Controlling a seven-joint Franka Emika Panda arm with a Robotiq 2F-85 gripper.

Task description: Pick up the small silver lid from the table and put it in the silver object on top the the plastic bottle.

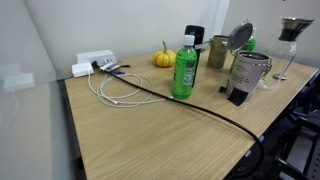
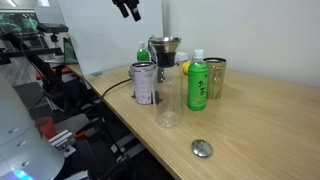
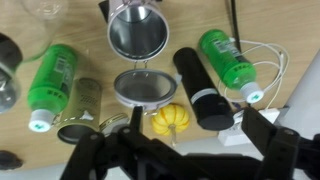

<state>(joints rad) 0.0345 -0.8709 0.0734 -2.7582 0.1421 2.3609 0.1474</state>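
The small silver lid [image 2: 203,148] lies flat on the wooden table [image 2: 260,130] near its front edge. The clear plastic bottle [image 2: 167,100] stands behind and to the left of the lid, with the funnel-shaped silver object [image 2: 165,46] on its neck. The silver object also shows at the far right in an exterior view [image 1: 292,28]. My gripper [image 2: 127,8] hangs high above the table, open and empty. In the wrist view its fingers [image 3: 197,125] are spread wide over the bottles. The lid does not show there.
A printed tin can [image 2: 143,82] with a tilted round lid [image 3: 143,87] stands beside the clear bottle. Also on the table are two green bottles [image 2: 198,85] [image 3: 50,85], a gold can [image 2: 215,75], a black bottle [image 3: 198,88], a small pumpkin [image 3: 170,118], a white power strip [image 1: 95,62] and cables [image 1: 120,92].
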